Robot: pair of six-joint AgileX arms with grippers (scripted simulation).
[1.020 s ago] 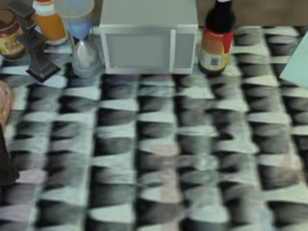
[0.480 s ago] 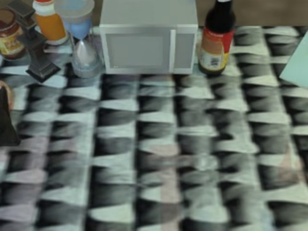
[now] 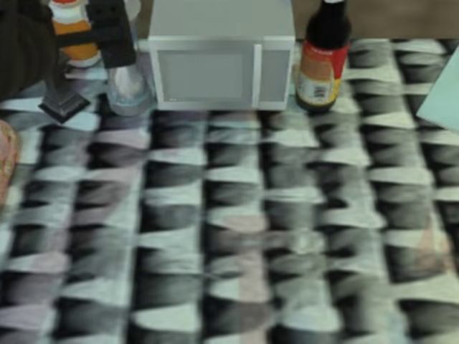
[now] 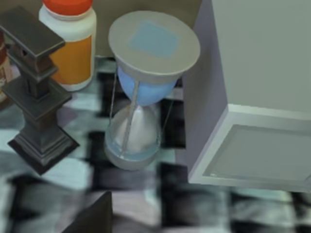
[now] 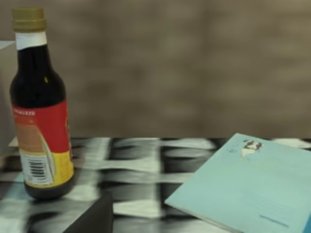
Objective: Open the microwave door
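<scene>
Hourglass [image 4: 146,92] just beside microwave [image 3: 222,54]

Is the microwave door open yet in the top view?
No: the microwave door sits flush in the front of the microwave, with the left arm off to its left, not touching it.

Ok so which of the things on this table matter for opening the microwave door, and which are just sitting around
For the job: the microwave, the microwave door (shut), the left gripper beside it.

Just lying about: hourglass, orange bottle, dark stand, sauce bottle, pale blue book.
</scene>
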